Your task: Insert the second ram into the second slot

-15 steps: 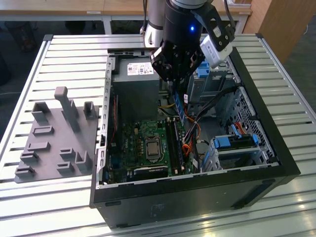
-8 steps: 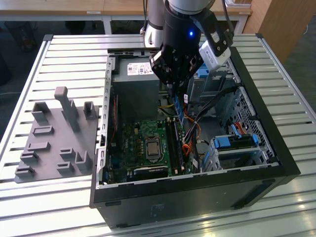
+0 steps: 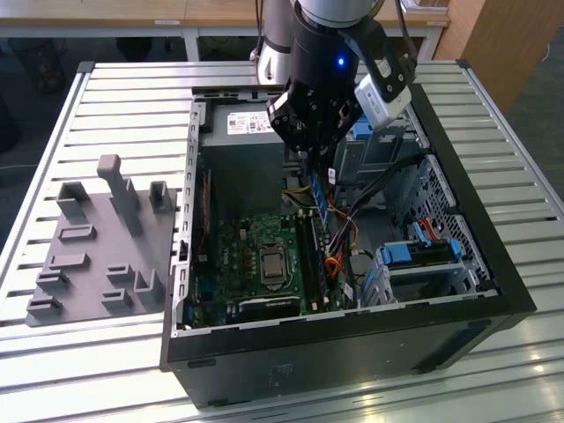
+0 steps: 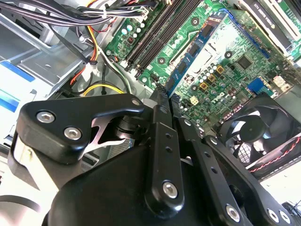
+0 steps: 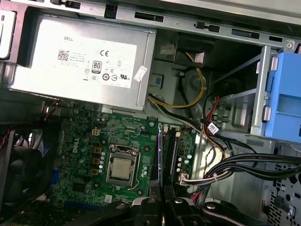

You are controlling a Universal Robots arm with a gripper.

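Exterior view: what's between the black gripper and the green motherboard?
In the exterior view, the thin blue ram stick, clamped in the black gripper, points toward the green motherboard.

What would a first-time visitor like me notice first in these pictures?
Probably the big black gripper poised over the open computer case in the exterior view, pinching a thin blue ram stick above the green motherboard. On the slatted table at the exterior view's left lies a grey holder tray with upright pegs.
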